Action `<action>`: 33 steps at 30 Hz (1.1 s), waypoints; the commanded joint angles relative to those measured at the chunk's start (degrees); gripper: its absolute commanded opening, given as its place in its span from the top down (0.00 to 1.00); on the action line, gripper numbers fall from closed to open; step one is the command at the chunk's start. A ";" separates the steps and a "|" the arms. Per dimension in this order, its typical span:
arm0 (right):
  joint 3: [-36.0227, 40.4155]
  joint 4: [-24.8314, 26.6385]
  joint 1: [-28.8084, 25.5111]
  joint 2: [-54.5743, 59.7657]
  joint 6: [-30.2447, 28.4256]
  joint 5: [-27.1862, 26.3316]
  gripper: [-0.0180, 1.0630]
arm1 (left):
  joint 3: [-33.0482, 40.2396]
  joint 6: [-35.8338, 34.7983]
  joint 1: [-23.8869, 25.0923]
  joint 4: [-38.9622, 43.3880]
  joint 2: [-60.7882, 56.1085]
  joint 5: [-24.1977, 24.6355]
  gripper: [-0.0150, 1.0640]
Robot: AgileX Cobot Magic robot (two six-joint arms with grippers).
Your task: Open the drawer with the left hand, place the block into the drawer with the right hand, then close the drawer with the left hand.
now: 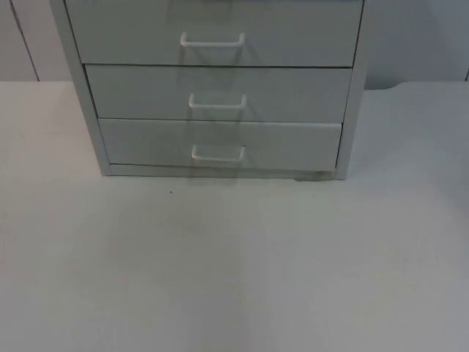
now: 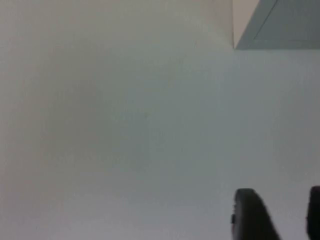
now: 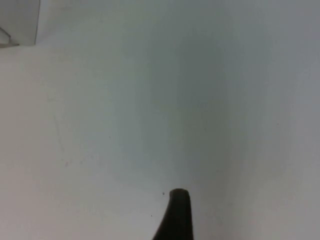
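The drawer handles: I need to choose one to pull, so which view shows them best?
The top view: three white handles, upper, middle and bottom, sit centred on the shut drawer fronts of the cabinet. The left wrist view catches just a grey cabinet corner; the right wrist view a cabinet edge with a possible handle tip.

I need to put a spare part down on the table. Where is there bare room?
The white table lies bare across the whole stretch in front of the drawer cabinet, and in strips on either side of it. The cabinet, with all three drawers shut, takes the back middle.
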 commanded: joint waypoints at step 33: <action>3.55 6.73 1.16 -39.05 -8.84 -1.15 0.35 | 0.15 8.17 0.29 -7.38 -46.66 17.34 0.01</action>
